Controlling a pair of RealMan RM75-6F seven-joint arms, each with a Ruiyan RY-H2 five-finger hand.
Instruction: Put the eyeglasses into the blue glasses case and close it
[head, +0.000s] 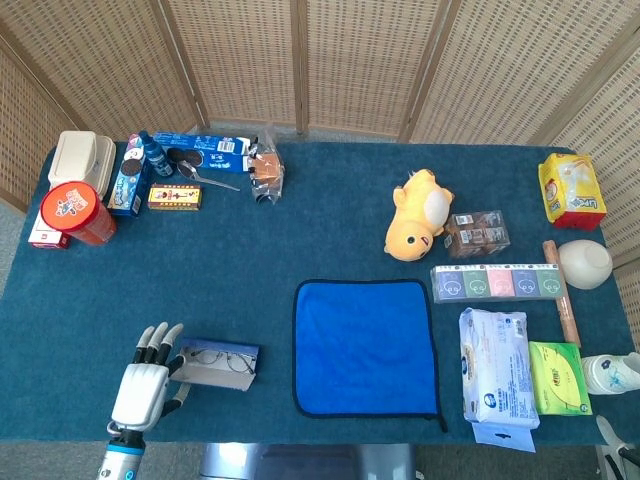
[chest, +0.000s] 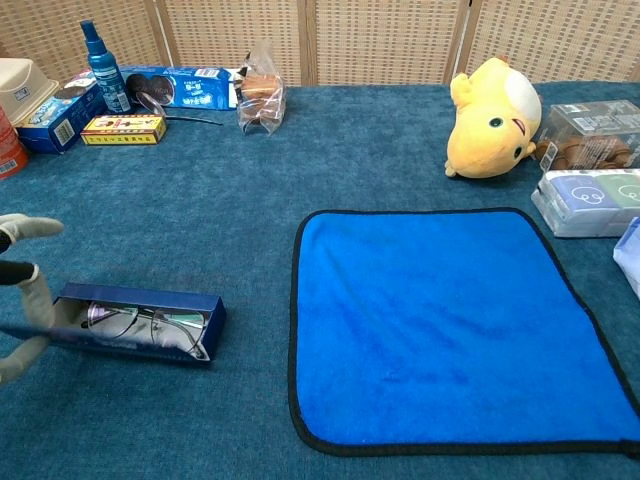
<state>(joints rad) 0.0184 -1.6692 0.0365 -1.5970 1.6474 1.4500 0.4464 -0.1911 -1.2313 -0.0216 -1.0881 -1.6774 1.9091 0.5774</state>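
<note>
Nearest, the robot's white left hand is pressing spread fingers against the left end of the flat blue glasses case, apparently lifting its near flap, not gripping. Inside, the thin wire-rimmed eyeglasses are lying with both lenses within the case; folding further is risking pinching a lens, or skidding the case along the dark blue felt tabletop. The right hand is only partly showing.
</note>
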